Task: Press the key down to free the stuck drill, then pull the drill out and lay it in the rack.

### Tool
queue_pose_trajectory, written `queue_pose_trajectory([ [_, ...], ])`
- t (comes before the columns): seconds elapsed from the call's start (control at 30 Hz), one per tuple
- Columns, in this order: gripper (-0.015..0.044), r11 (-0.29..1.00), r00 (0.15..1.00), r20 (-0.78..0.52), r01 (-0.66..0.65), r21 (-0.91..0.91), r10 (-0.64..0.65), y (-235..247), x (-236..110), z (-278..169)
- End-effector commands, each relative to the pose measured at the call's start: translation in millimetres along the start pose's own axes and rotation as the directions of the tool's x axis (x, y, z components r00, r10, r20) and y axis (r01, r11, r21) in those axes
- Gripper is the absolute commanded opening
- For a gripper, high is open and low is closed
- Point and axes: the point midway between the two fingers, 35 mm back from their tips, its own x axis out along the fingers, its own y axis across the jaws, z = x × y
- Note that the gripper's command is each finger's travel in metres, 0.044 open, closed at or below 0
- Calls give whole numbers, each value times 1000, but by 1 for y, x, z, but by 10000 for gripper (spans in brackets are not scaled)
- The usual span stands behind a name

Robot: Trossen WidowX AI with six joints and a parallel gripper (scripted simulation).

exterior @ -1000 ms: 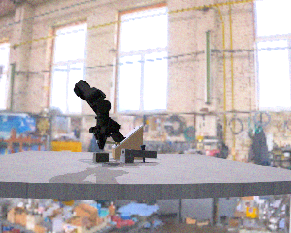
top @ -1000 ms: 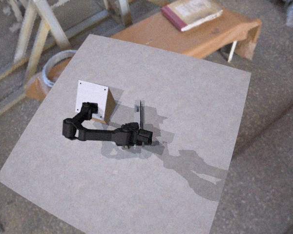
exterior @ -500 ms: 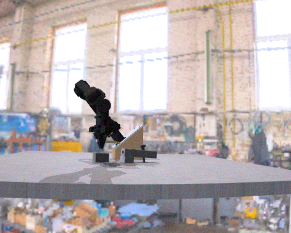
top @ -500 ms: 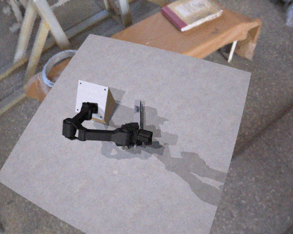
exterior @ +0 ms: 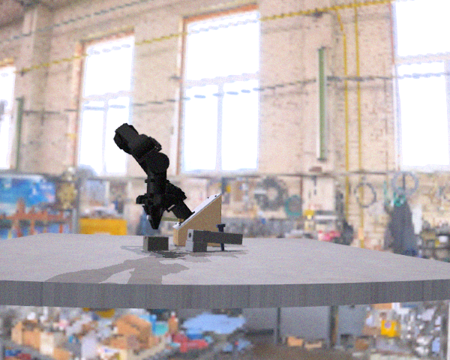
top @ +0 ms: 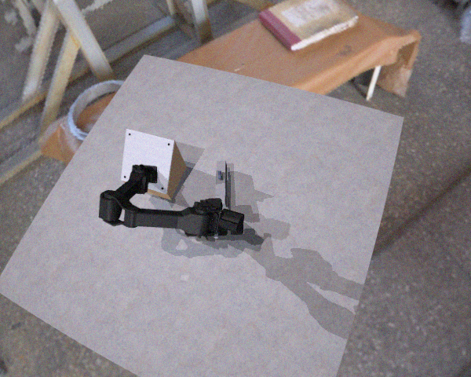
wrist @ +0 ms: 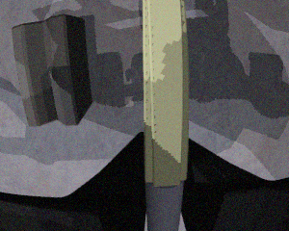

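1 arm, 1 pincer (exterior: 154, 224), 1 drill (wrist: 163, 84), 1 rack (exterior: 155, 243), 1 long grey block (exterior: 214, 237) w/ a small blue key (exterior: 220, 226) on top, 1 wedge mount (exterior: 202, 221) w/ white plate, all on 1 desk (exterior: 334, 271).

Pincer is closed narrow on the drill, holding it near its grey shank end (wrist: 164, 215). In wrist view the drill's long axis runs straight up the frame, away from the pincer, olive-green body out front and grey stub back between the dark fingers. In exterior view the pincer points down, tip just above the rack; the drill itself is too small to make out there. Rack sits on the desk left of the grey block, apart from it; in wrist view it shows as a dark slotted block (wrist: 51, 73) left of the drill.

Top view: pincer end (top: 228, 223) lies near the block's near end (top: 227, 184).

No brands, labels or legible writing on any item.
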Motion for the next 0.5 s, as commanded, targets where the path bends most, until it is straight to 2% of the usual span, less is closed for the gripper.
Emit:
queue_pose_trajectory([
  [0.0, 0, 1000, 1000, -3, 2, -1, -2, 7, 1, -2],
  [0.47, 0, 1000, 1000, -3, 2, -2, -2, 30, 7, -8],
])
